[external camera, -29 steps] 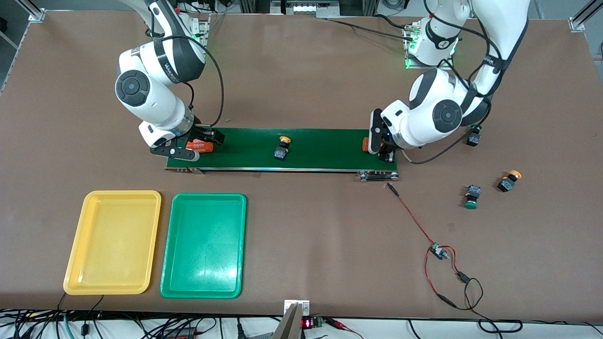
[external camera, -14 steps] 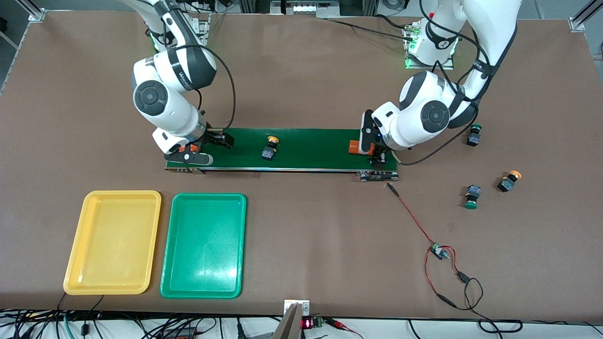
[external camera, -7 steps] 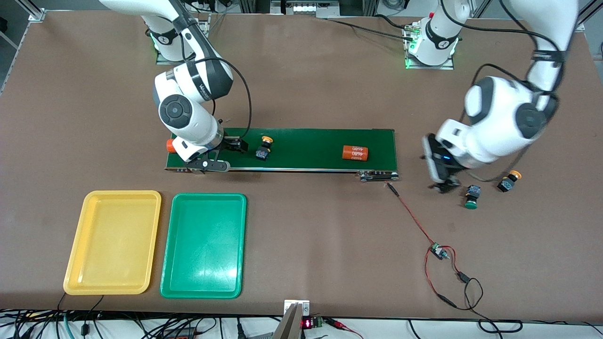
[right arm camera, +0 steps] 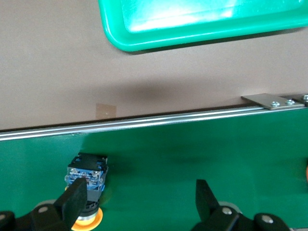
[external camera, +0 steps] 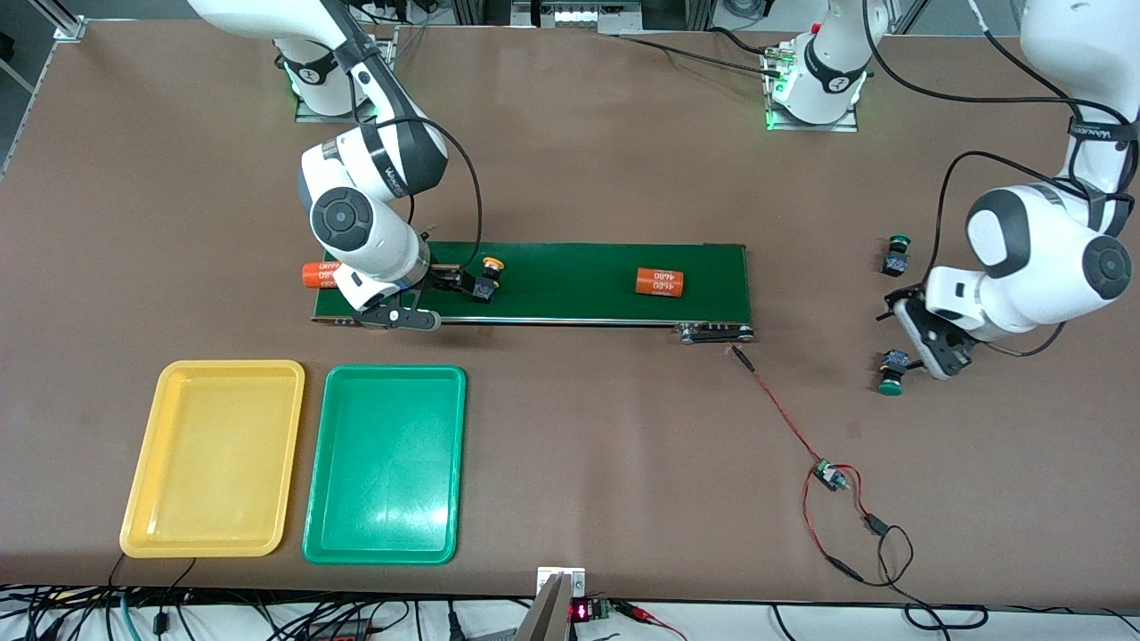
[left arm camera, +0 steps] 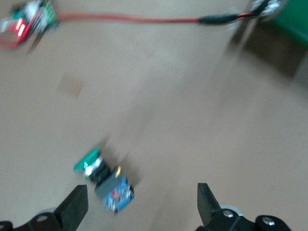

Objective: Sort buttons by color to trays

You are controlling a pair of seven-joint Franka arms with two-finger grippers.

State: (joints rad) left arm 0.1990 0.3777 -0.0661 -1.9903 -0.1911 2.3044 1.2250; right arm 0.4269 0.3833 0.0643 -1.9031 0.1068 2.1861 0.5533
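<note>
Both trays, yellow tray [external camera: 214, 458] and green tray [external camera: 385, 464], are empty, so sorting has not begun and the step in hand is the first pick-up.

The right claw [external camera: 450, 287] is low over the belt [external camera: 570, 280], released, with the orange button [external camera: 485, 278] just beside one finger [right arm camera: 76, 199] and not centred between the 2. A cylinder [external camera: 659, 282] lies on the belt toward the left arm's end, another cylinder [external camera: 319, 273] at the right arm's end.

The left claw [external camera: 908, 334] hangs released over the table [external camera: 570, 160], beside a green button [left arm camera: 103, 175]. Another green button [external camera: 896, 254] lies farther from the camera.

Next, I judge, the right claw must centre on the orange button, close, and carry it to the yellow tray.
</note>
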